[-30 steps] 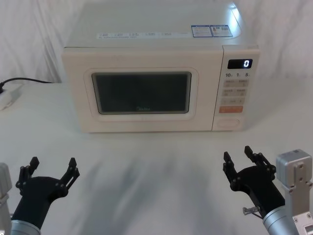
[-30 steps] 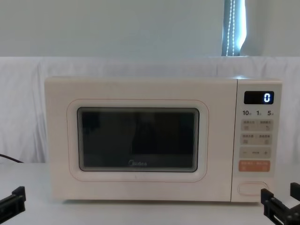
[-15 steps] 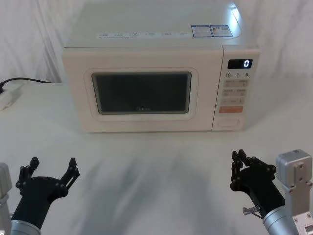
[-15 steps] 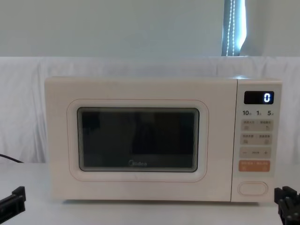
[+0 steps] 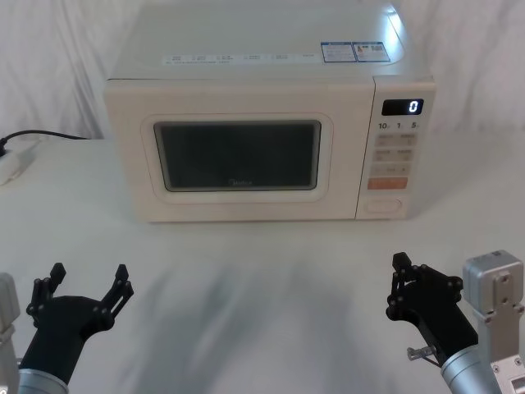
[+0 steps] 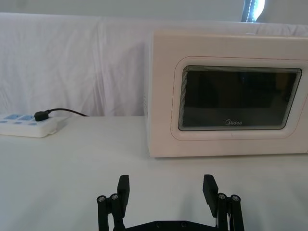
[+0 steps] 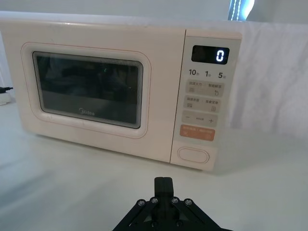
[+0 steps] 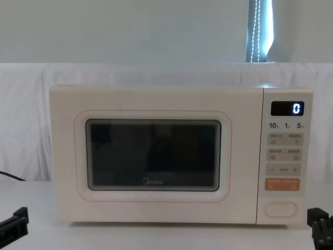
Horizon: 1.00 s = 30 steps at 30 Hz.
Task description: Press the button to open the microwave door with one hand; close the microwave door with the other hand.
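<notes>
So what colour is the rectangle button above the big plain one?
Orange rectangular button, clearest in right wrist view.

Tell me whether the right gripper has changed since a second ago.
Yes. The right gripper has closed its fingers from spread to shut, staying above the table in front of the button, short of touching it.

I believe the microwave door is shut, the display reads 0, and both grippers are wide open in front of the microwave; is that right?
Not quite: the right gripper is shut, its fingers pressed together in the right wrist view. The left gripper is open, the microwave door is shut and the display reads 0.
</notes>
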Each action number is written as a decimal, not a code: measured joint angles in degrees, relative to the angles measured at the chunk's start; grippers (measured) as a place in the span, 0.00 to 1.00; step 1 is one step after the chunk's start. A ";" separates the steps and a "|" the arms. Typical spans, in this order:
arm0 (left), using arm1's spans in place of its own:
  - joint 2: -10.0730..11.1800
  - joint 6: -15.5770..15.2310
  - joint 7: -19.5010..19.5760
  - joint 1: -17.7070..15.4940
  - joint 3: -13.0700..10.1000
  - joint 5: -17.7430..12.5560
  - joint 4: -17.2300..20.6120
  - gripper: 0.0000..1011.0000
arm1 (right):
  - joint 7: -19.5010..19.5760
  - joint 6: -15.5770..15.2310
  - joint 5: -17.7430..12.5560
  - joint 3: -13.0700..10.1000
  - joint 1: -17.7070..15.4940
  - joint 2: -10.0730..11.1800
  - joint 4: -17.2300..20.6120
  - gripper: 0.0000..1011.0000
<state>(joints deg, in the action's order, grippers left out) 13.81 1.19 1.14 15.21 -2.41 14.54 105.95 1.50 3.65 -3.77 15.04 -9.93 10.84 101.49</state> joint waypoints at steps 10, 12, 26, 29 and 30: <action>0.00 0.00 0.00 0.00 0.00 0.00 0.00 0.99 | 0.00 0.00 0.00 0.00 0.00 0.00 0.00 0.00; 0.00 0.00 0.00 0.00 0.00 0.00 0.00 0.99 | 0.00 0.00 0.00 0.00 0.00 0.00 0.00 0.00; 0.00 0.00 0.00 0.00 0.00 0.00 0.00 0.99 | -1.89 -3.21 2.38 -1.27 1.11 -1.41 1.60 0.00; 0.00 0.00 0.00 0.00 0.00 0.00 0.00 0.99 | -2.60 -4.01 3.03 -1.24 2.12 -1.74 1.06 0.00; 0.00 0.00 0.00 0.00 0.00 0.00 0.00 0.99 | -2.81 -4.22 3.23 -1.22 2.45 -1.84 0.85 0.00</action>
<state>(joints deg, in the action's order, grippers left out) 13.81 1.19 1.14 15.21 -2.41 14.54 105.95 -1.31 -0.57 -0.54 13.82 -7.48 9.01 102.34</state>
